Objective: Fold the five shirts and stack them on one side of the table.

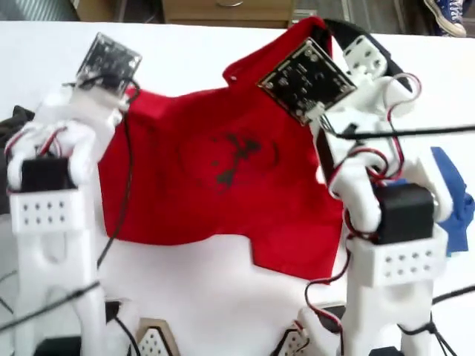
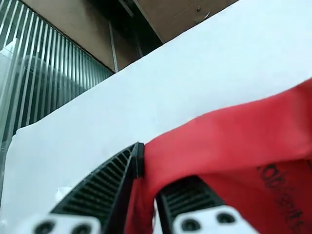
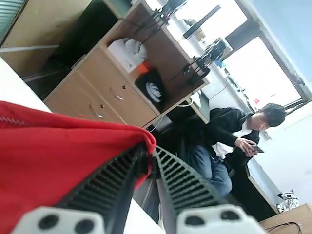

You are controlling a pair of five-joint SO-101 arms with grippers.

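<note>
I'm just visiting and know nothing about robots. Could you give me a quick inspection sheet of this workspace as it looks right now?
Surface: white table.
Job's things: red shirt held up by two corners, its lower part draped on the table; blue cloth at the high view's right edge, dark cloth at its left edge.
Clutter: nothing seen.
Tools: left tool and right tool, each shut on the red shirt.
Cables: red, white and black wires along the arms; a black cable crosses the right arm.
Surroundings: wooden drawers, ribbed panel.
</note>
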